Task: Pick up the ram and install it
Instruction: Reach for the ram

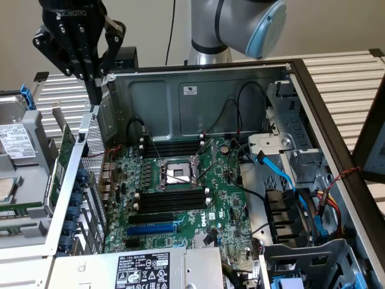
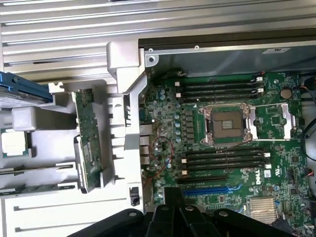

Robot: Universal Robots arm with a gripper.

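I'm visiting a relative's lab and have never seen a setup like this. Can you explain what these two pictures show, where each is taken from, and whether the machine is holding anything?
The grey jointed machine is a robot arm, and the black claw at its tip is its end effector. One picture comes from a camera standing off the arm. The other comes from a camera on the arm's wrist, looking down past the end effector. Below lies an open computer case with a green motherboard, its processor socket and long black memory slots. Outside the case, a grey holder keeps the ram, a narrow green stick. The end effector hangs over the case's edge near that holder, apart from the ram, which has not been picked up.
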